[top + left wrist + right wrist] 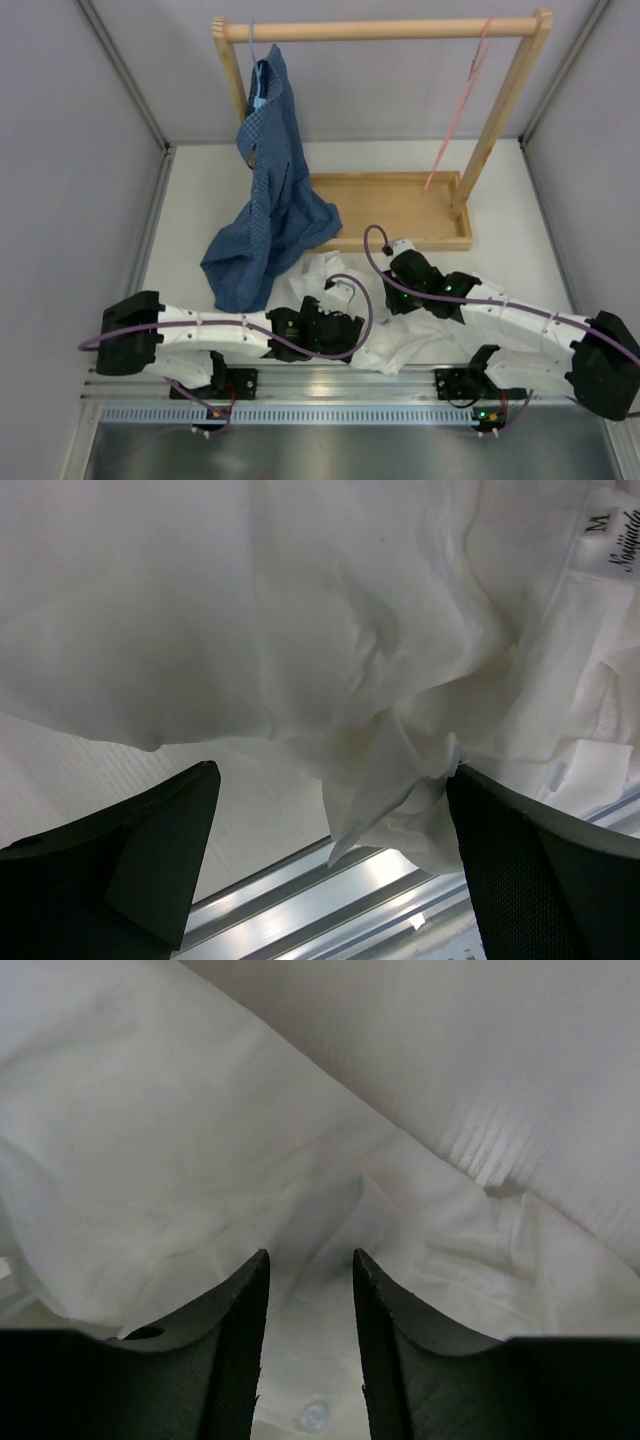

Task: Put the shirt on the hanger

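Note:
The white shirt point(395, 345) lies crumpled on the table at the front, between my two arms. It fills the left wrist view point(300, 610), where a size label marked M point(600, 525) shows, and the right wrist view point(200, 1130). My left gripper point(345, 325) point(332, 772) is wide open, and a hanging fold of the shirt touches its right finger point(520, 860). My right gripper point(398, 285) point(310, 1255) is down on the shirt, its jaws a narrow gap apart with flat cloth and a button between them. The pink hanger point(462, 90) hangs from the rack's right end, empty.
A wooden rack point(385, 28) with a tray-like base point(385, 205) stands at the back. A blue checked shirt point(270, 200) hangs on a light blue hanger point(258, 95) at its left end and drapes onto the table, touching the white shirt. Grey walls close in both sides.

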Controlling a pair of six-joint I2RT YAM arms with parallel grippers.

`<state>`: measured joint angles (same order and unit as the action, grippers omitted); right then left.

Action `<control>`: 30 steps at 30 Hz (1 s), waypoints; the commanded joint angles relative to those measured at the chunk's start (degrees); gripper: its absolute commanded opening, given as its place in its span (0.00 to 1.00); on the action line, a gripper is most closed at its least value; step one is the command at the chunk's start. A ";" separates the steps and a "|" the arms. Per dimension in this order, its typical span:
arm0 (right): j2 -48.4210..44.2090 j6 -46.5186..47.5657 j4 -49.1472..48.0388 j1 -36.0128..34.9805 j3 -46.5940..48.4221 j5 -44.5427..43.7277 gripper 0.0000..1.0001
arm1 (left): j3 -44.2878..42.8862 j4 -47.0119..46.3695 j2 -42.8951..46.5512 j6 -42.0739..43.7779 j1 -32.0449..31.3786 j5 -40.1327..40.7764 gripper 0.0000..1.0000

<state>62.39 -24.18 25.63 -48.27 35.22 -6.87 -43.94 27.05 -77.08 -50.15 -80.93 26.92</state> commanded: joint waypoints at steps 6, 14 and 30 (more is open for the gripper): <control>-2.96 0.89 -5.15 -0.95 3.00 -7.54 0.00 | -0.62 -7.71 4.65 0.75 -0.73 1.20 0.89; -15.80 5.02 -5.58 -0.95 7.58 -9.30 0.00 | 2.99 -12.19 14.14 3.04 -0.73 7.44 0.98; -20.07 2.75 8.90 -0.77 10.39 -11.49 0.58 | 1.23 -12.63 20.65 9.37 0.07 13.34 0.98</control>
<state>33.58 -18.33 25.54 -48.60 46.19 -14.81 -41.63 16.27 -56.01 -40.91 -80.99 39.51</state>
